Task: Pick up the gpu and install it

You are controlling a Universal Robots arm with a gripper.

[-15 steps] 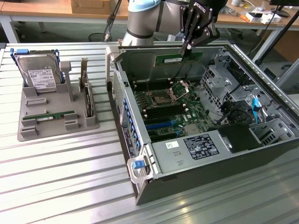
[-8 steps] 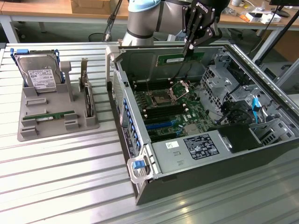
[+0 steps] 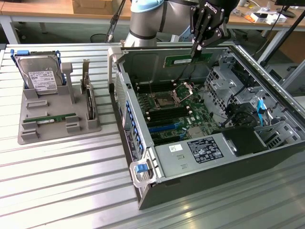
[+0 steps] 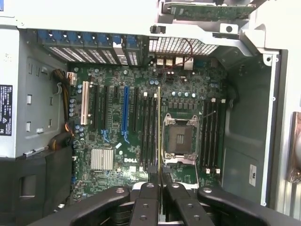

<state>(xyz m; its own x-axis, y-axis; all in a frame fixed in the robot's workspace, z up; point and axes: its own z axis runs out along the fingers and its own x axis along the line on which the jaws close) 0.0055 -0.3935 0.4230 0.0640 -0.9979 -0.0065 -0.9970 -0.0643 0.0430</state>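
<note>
The gpu [image 3: 183,60], a long thin green circuit-board stick, hangs level above the open computer case [image 3: 200,157], near its far wall. My gripper [image 3: 196,49] is shut on the stick's upper edge. In the wrist view the gpu [image 4: 158,127] is seen edge-on as a thin line between my fingers [image 4: 149,197]. It runs parallel to the long dark slots [image 4: 146,132] beside the CPU socket [image 4: 178,139]. It is well above the motherboard [image 3: 167,114] and touches nothing.
A grey holder [image 3: 57,126] at the exterior view's left carries a silver hard drive [image 3: 42,76], a dark card with a metal bracket [image 3: 88,102] and a second green stick [image 3: 50,118]. Drive cages and cables [image 3: 248,102] crowd the case's right side.
</note>
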